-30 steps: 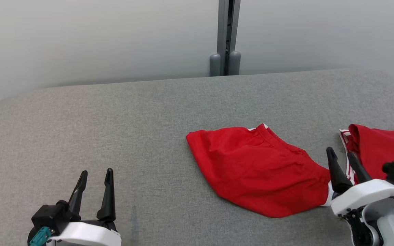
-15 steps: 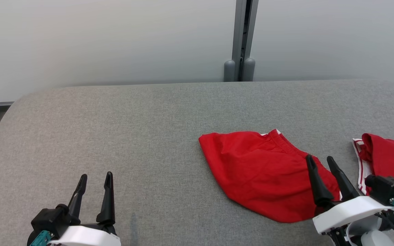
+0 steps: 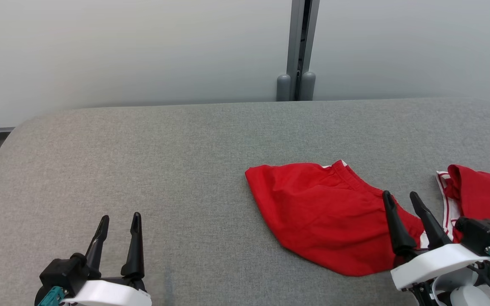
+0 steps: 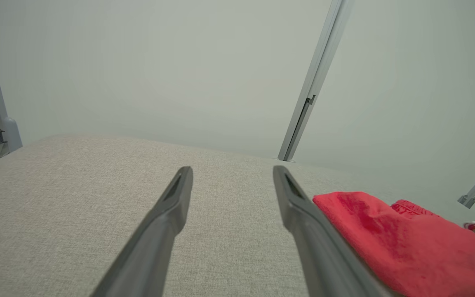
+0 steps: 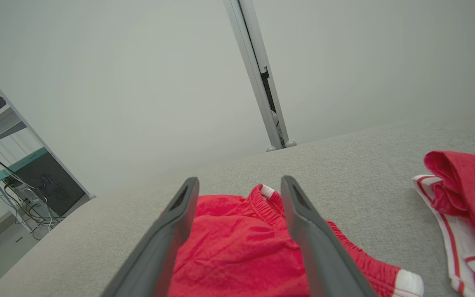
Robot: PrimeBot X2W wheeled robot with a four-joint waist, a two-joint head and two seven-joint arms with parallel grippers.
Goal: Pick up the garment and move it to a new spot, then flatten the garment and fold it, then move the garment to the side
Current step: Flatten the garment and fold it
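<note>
Right gripper, jaws spread wide and empty, hovered over the red shorts at their white-tipped corner, near-right of the grey post. Best play, I'd judge: drop low, pinch every layer at that corner and lift cleanly, clear of the striped red garment further right. Left gripper, jaws equally wide and empty, sat near-left of the post. The shorts lay doubled over and lightly creased on the worktop, this side of the post.

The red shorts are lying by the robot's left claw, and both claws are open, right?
Not quite. The shorts lie by the right claw, well away from the left claw. Both claws are open, as you said. The head view shows it.
</note>
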